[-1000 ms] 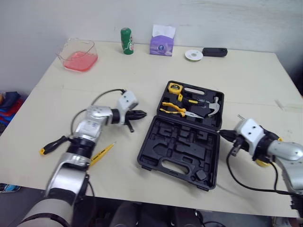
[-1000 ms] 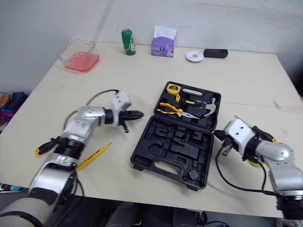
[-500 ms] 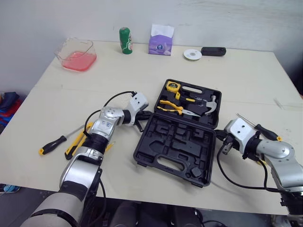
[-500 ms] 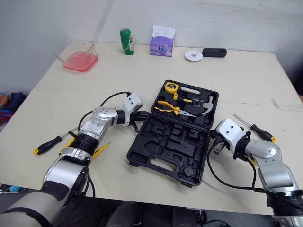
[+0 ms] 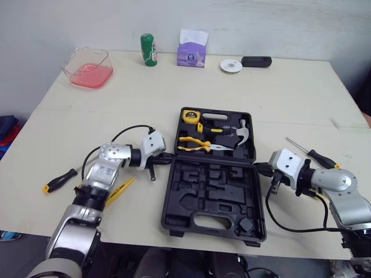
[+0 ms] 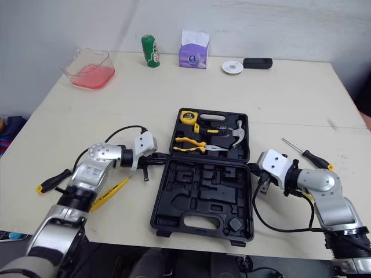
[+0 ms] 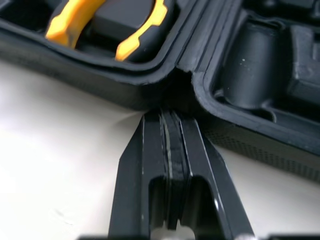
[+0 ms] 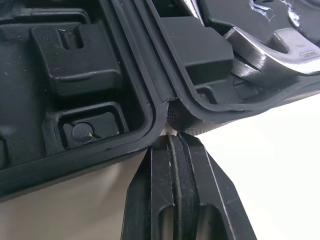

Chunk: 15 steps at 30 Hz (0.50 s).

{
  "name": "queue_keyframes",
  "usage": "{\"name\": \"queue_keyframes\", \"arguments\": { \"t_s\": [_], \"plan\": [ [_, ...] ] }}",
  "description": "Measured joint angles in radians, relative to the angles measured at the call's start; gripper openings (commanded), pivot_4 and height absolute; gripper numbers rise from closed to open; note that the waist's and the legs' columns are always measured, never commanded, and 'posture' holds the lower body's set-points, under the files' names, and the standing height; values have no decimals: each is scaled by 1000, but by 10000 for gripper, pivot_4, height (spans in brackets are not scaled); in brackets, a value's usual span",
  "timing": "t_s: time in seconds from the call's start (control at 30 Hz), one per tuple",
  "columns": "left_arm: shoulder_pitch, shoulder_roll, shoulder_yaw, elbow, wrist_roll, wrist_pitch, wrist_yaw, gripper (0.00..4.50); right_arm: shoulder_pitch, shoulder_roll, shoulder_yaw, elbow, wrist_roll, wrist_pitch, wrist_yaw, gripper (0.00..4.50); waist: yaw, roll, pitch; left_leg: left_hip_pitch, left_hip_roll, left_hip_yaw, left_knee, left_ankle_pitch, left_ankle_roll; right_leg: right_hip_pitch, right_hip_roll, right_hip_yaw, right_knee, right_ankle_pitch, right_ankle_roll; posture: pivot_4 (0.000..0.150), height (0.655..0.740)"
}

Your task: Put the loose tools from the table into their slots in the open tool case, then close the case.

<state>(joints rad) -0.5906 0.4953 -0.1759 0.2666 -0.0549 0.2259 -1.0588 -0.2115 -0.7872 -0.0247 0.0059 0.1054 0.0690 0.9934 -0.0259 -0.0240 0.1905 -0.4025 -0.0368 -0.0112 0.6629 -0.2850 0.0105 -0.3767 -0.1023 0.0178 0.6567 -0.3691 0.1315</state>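
Note:
The black tool case (image 5: 215,194) lies open mid-table. Its far half holds a yellow tape measure (image 5: 190,116), yellow-handled pliers (image 5: 197,143) and a hammer (image 5: 240,132); the near half with the handle has bare slots. My left gripper (image 5: 165,156) is shut, its tips (image 7: 171,117) against the hinge notch on the case's left side. My right gripper (image 5: 259,169) is shut too, its tips (image 8: 172,142) at the hinge on the right side. Loose on the table lie a black-and-yellow screwdriver (image 5: 58,180), a thin yellow tool (image 5: 120,191) and another screwdriver (image 5: 316,155).
Along the table's far edge stand a clear container with pink contents (image 5: 88,66), a green can (image 5: 148,50), a purple tissue pack (image 5: 192,48), a white disc (image 5: 231,66) and a black object (image 5: 256,61).
Both grippers have closed in on the case's hinge ends. The case has slid left and turned squarer to the table's front edge.

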Motion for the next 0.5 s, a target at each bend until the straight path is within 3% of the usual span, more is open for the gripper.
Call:
{"name": "queue_keyframes", "arguments": {
  "t_s": [0.27,0.5],
  "plan": [
    [96,100,17,-219,-12,170,-18,345,3,4,21,-56,11,25,62,0,-1,0,0,0,0,-1,-1,0,0,0,-1,-1,-1,0,0,1500,7400],
    [117,118,35,-223,-20,165,-3,345,25,13,31,-90,21,41,69,0,2,0,0,0,0,-3,-1,0,0,1,-2,-3,-2,0,-1,1500,7400]
  ]
}}
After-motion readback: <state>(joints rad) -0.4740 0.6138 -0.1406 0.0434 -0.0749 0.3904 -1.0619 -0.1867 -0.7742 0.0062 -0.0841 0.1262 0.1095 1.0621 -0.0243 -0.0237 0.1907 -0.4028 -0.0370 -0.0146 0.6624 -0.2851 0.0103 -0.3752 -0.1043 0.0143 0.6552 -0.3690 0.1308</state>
